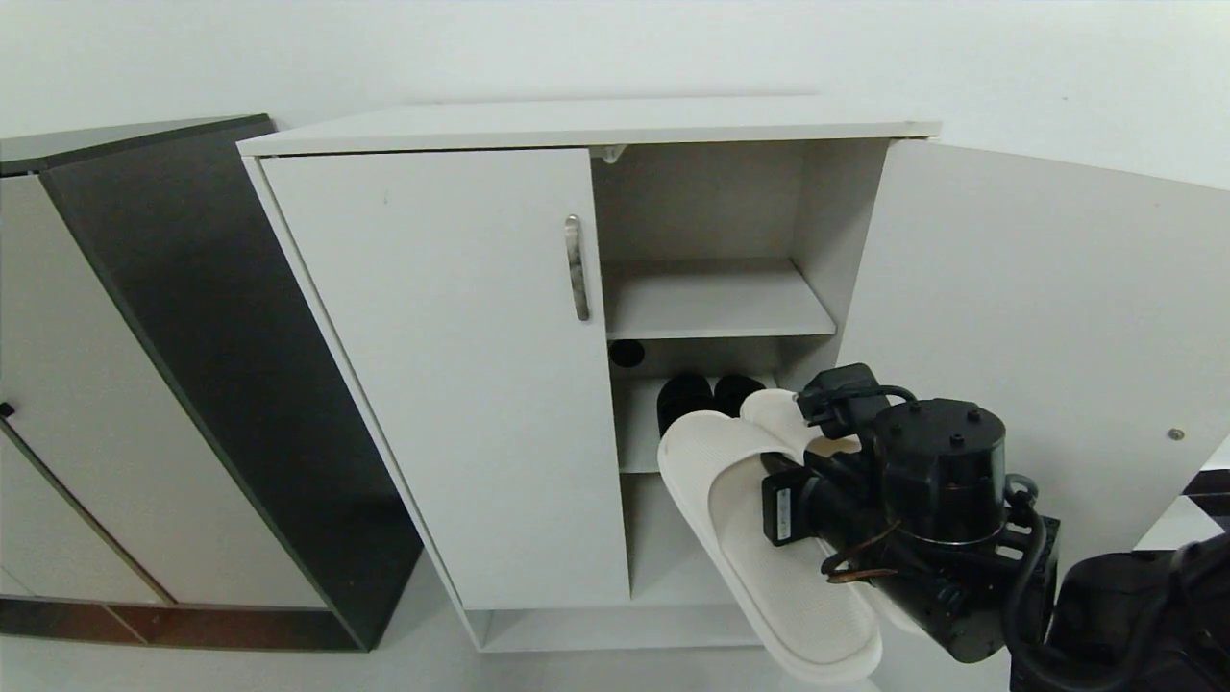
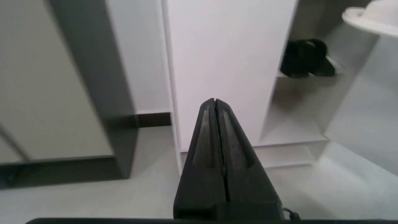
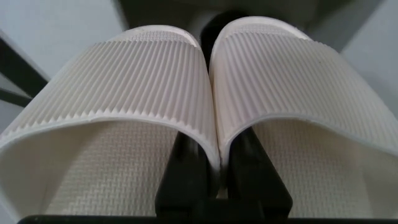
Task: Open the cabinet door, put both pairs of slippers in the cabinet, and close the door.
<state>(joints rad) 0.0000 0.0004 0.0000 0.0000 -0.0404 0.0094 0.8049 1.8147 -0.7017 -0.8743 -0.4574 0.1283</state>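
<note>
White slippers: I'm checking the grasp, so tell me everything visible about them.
The white slippers are a pair of slides with ribbed straps and textured footbeds, seemingly foam. They are held side by side, tilted in the air before the open cabinet, the right gripper pinching their adjoining strap edges between its jaws.

One pair of slippers (image 1: 711,396) sits on the middle shelf (image 1: 636,432) inside the cabinet (image 1: 452,384), the other pair (image 1: 778,557) in my right claw (image 3: 216,186) before the opening, a second cabinet (image 1: 192,336) to its left

Bright even light, soft shadows inside cabinet (image 1: 442,384), bowed edges
</note>
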